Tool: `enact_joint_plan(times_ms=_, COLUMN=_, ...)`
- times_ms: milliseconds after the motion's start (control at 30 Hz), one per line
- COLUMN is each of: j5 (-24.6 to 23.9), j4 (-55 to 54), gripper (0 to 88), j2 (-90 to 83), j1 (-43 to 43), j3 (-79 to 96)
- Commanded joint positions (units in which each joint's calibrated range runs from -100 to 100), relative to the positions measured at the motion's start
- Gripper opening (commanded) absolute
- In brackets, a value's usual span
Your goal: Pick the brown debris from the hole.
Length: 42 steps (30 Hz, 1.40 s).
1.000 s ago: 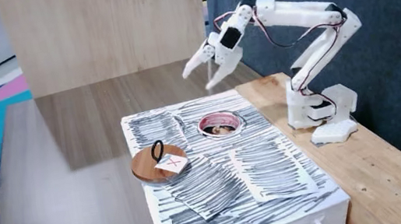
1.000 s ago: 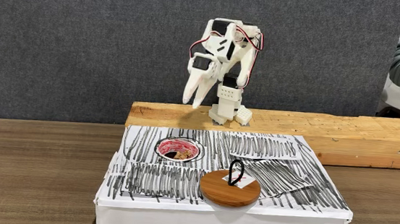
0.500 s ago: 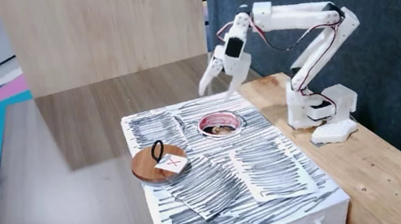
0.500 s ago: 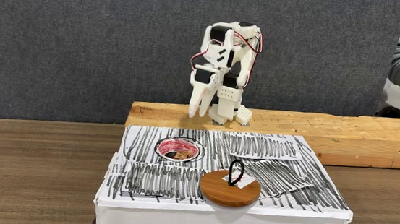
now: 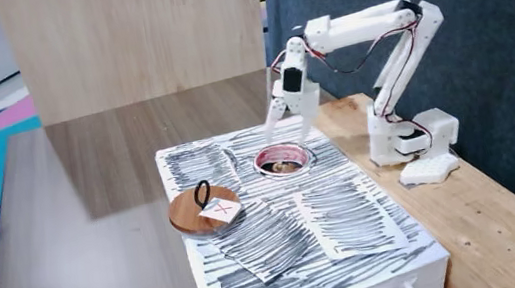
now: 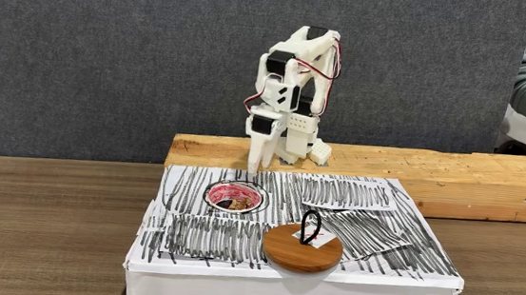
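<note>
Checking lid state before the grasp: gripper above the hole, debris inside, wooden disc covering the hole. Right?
Not covering. In both fixed views the wooden disc lies on the box beside the hole, leaving it open. The gripper is above it, with the brown debris inside.

White 1-arm rig, base [image 5: 406,139] at right in a fixed view; shoulder link rises steep, elbow high, forearm runs approx. level to the left, wrist bent sharply down. Gripper [image 5: 285,132] hangs near vertical, tips down, 2 fingers slightly apart w/ nothing between them. In another fixed view gripper [image 6: 260,163] points straight down in front of the base [image 6: 299,149], arm folded up above it; red wires loop at the elbow.
</note>
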Motion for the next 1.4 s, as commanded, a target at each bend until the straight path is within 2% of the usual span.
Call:
enact_joint_plan(times_ms=0, j5=0.3, j4=-4.0, gripper=23.9, j2=0.4, j1=2.9, j3=-0.1)
enact_joint_plan(times_ms=367, j5=0.3, j4=-5.2, gripper=23.9, j2=5.2, j1=3.1, j3=4.3)
enact_joint_plan(times_ms=733, j5=0.3, j4=-14.1, gripper=23.9, j2=13.0, j1=3.0, j3=3.8)
enact_joint_plan(times_ms=1367, j5=-0.3, j4=-14.2, gripper=23.9, j2=25.0, j1=3.4, j3=-2.1)
